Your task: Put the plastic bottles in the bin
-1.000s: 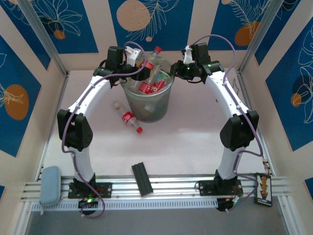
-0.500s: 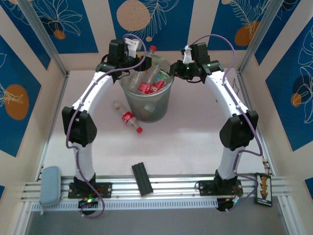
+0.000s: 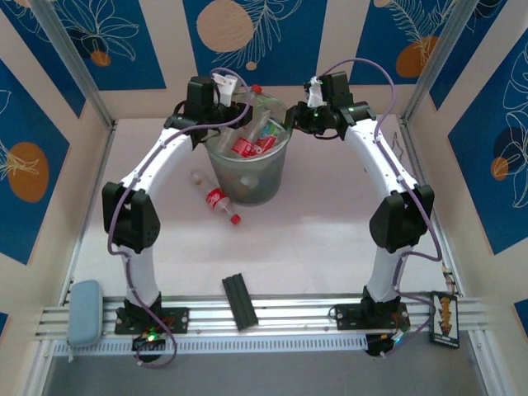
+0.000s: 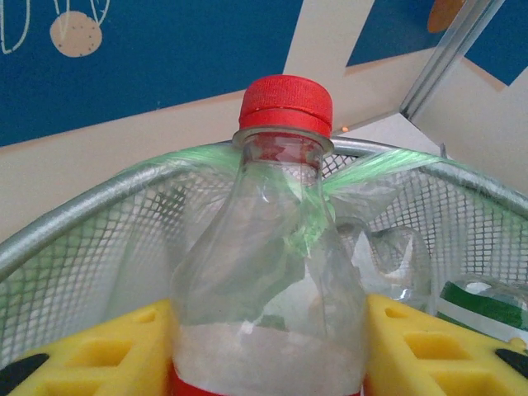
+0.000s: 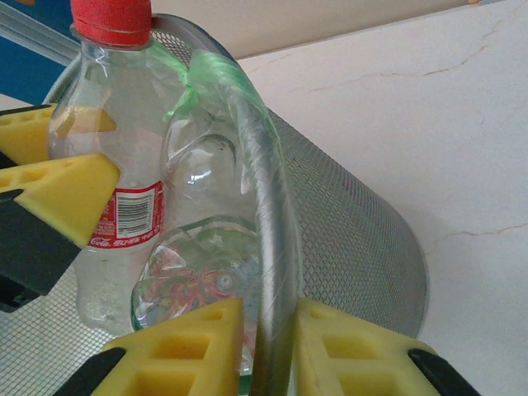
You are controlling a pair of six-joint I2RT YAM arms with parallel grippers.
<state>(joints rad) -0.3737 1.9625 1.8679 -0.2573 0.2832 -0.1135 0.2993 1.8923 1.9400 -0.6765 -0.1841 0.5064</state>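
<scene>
Left gripper [image 4: 268, 351] clamped on the held bottle [image 4: 272, 247], yellow pads [image 4: 99, 351] pressed to both its flanks, at the far-left part of the bin [image 3: 247, 186] mouth; right gripper [image 5: 268, 346] pinched narrow on the bin's right rim, one pad inside, one outside. Held bottle: clear, thin-walled, upright, red cap poking above the bin's rim, red label low on the body, looks empty & light. Inside the bin a pile of red-labelled bottles [image 3: 252, 147] reaches approx rim level, w/ a green-labelled one [image 4: 483, 301] by the right wall; a green-tinted liner [image 4: 363, 169] is drawn over the rim. One loose bottle [image 3: 221, 203], red cap & label, lies on its side on the worktop [image 3: 313, 231] just front-left of the bin; the clear patch [image 3: 196, 176] beside the bin's left wall is its base end. Risks, as judged: w/ the bin nearly full the held bottle has little room to sink, so once let go it could ride on the pile & tip out over the rim; too hard a squeeze may buckle the soft wall & squirt it free; a tug from the right gripper could tilt the mesh bin & spill contents; the loose bottle is round, likely to roll when touched
</scene>
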